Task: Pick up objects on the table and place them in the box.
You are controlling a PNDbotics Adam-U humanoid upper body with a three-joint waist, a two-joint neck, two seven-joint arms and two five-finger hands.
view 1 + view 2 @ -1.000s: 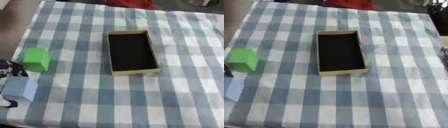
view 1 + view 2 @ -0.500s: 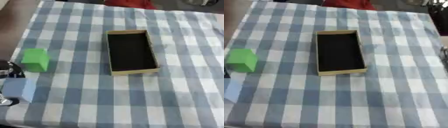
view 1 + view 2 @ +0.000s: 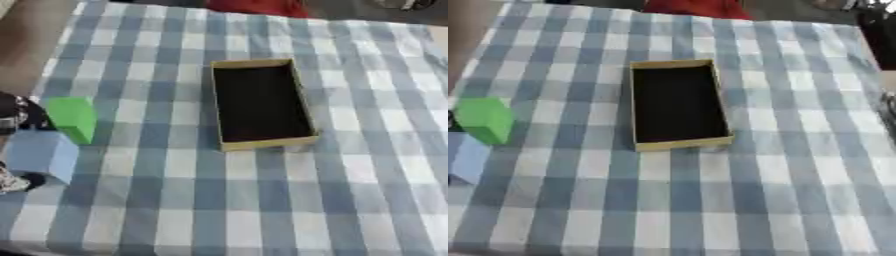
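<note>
An open tan box [image 3: 260, 105] with a black inside lies in the middle of the checked cloth. A green block [image 3: 72, 119] stands at the left. Just in front of it, a light blue block [image 3: 42, 153] is held off the cloth at the left edge. My left hand [image 3: 15, 116] is shut on it, with dark fingers above the block and the thumb below. Most of that hand is cut off by the view's edge. Only a grey sliver of my right hand [image 3: 891, 108] shows, at the right edge of the right eye view.
The blue-and-white checked tablecloth [image 3: 262, 200] covers the whole table. A red thing [image 3: 255, 6] lies past the far edge, and something black [image 3: 878, 27] stands at the far right corner. Bare brown floor shows beyond the table's left side.
The light blue block has risen in my left hand and moved up towards the green block. The box and the green block have stayed put.
</note>
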